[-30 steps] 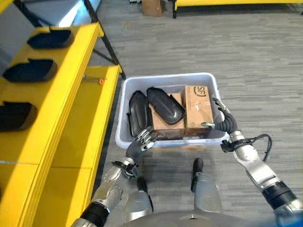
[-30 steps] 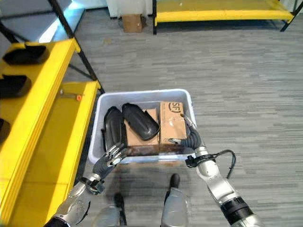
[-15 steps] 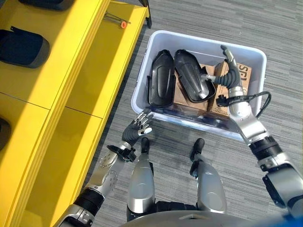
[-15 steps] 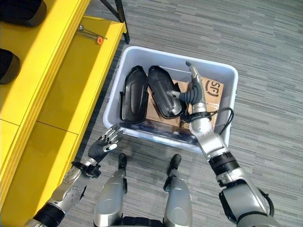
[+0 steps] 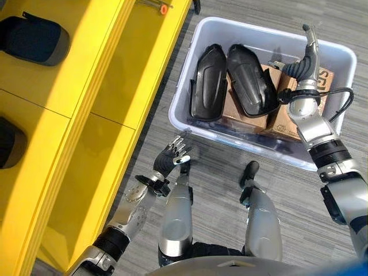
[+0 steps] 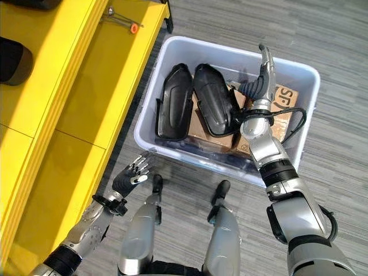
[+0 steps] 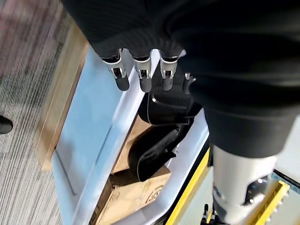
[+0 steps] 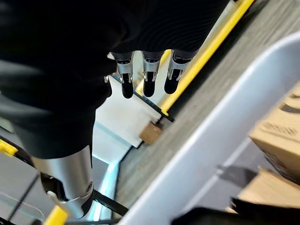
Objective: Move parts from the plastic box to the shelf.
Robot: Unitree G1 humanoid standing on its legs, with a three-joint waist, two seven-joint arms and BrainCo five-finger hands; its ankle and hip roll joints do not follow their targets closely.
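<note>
Plastic box: we see a pale blue-white plastic box (image 5: 190,92) with smooth, rounded, slightly translucent walls standing on grey striped carpet, just beside the shelf's lower board.
Parts: two black, glossy, elongated shell-shaped parts lie in the box. One part (image 5: 208,84) lies broad face up along the wall nearest the shelf; the other part (image 5: 249,81) rests tilted on the brown cardboard boxes (image 5: 247,115) that fill the box's far side.
Shelf: we see yellow painted flat boards in tiers (image 5: 86,86), with dark parts of the same kind (image 5: 31,39) already lying on the upper board near its outer edge, and an orange-tipped tool (image 6: 122,20) at the far end of the lower board.
Change: against half a second ago the whole scene has slid in the eye views, so the camera has moved. Our right hand now reaches further across the box, past the tilted part towards the far wall; before, it was over that part's end. The parts lie as they did.
Right hand: our right hand (image 5: 306,60) is raised over the box with fingers (image 8: 148,75) straight and relaxed, holding nothing and touching nothing we can make out.
Left hand: our left hand (image 5: 170,158) hangs outside the box near its front corner, above the carpet, fingers (image 7: 140,75) loosely spread and empty.
</note>
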